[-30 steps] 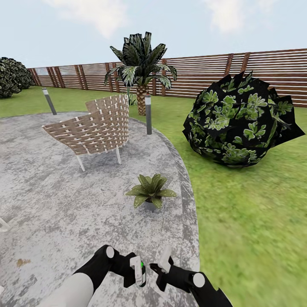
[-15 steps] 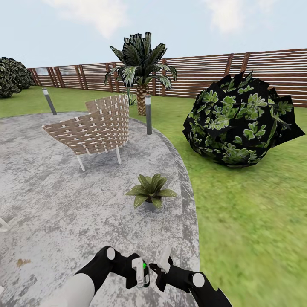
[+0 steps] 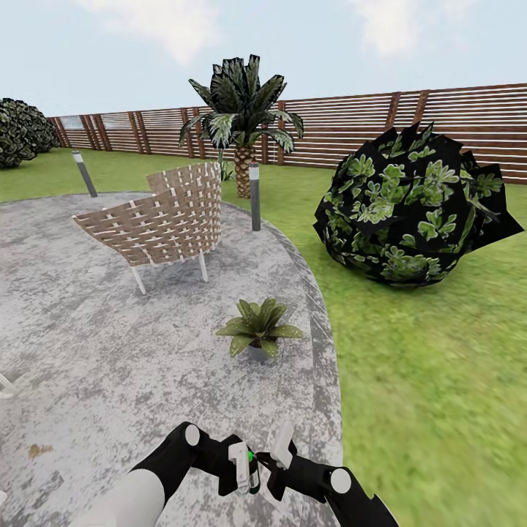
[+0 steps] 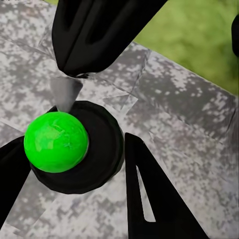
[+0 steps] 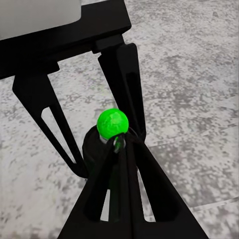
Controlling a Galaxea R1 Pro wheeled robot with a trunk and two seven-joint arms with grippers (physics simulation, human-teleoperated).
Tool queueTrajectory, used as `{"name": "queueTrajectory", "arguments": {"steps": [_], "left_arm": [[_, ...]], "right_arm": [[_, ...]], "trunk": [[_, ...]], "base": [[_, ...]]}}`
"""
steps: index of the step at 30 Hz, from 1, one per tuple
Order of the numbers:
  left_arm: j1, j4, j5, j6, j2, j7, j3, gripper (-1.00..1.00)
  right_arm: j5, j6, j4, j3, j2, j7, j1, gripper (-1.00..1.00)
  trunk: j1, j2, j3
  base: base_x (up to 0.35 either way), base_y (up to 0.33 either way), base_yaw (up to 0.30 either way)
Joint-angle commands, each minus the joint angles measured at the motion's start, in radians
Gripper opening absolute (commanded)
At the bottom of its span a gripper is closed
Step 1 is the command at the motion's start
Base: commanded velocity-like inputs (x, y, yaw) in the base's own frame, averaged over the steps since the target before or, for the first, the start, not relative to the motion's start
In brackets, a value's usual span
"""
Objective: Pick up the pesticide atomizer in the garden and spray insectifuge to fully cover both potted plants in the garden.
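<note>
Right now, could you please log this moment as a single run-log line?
left gripper: holding black green-capped atomizer bottle | right gripper: holding still at green cap | small grey-potted rosette plant: ahead on mottled paved patio

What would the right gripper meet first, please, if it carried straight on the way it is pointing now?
Most likely the atomizer: its green-knobbed top sits right at the right gripper tips, held between the left gripper fingers. Contact may already exist; depth is unclear.

Patio [image 3: 88, 344] – rough mottled stone; fence [image 3: 454, 117] – brown wood slats; chair [image 3: 157, 219] woven wicker; atomizer [image 4: 74, 147] – glossy green knob, matt black body.
</note>
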Motion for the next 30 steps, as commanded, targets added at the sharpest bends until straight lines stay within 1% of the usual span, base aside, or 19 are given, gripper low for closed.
{"name": "queueTrajectory", "arguments": {"steps": [1,16,18,23,25,26,30], "left_arm": [[-0.001,-0.001,-0.008,-0.005,-0.001,-0.005,0.009,-1.0],[-0.001,-0.001,-0.008,-0.007,-0.015,-0.006,0.009,-1.0],[-0.001,-0.001,-0.008,-0.006,-0.013,-0.006,0.009,-1.0],[-0.001,-0.001,-0.009,-0.006,0.001,-0.006,0.011,-1.0],[0.004,-0.001,-0.012,-0.006,0.012,-0.006,0.011,-1.0],[0.006,-0.001,-0.014,-0.006,0.024,-0.006,0.011,-1.0],[0.008,-0.001,-0.008,-0.006,0.105,-0.004,0.012,-1.0]], "right_arm": [[0.01,-0.006,0.0,-0.002,0.0,0.0,0.0,-1.0],[0.01,-0.006,0.0,-0.002,0.0,0.0,0.0,-1.0],[0.01,-0.006,0.0,-0.002,0.0,0.0,-0.001,-1.0],[0.01,-0.006,0.0,-0.002,0.0,0.0,-0.001,-1.0],[0.01,-0.006,0.0,-0.002,0.0,0.0,0.0,-1.0],[0.01,-0.006,0.0,-0.002,0.0,0.0,-0.001,-1.0],[0.011,-0.006,0.0,-0.002,0.0,0.0,-0.001,-1.0]], "trunk": [[0.0,0.0,-0.001],[0.0,0.0,-0.001],[0.0,0.0,-0.001],[0.0,0.0,-0.001],[0.0,0.0,-0.001],[0.0,0.0,-0.001],[0.0,0.0,-0.001]], "base": [[0.0,0.0,0.0],[0.0,0.0,0.0],[0.0,0.0,0.0],[0.0,0.0,0.0],[0.0,0.0,0.0],[0.0,0.0,0.0],[0.0,0.0,0.0]]}}
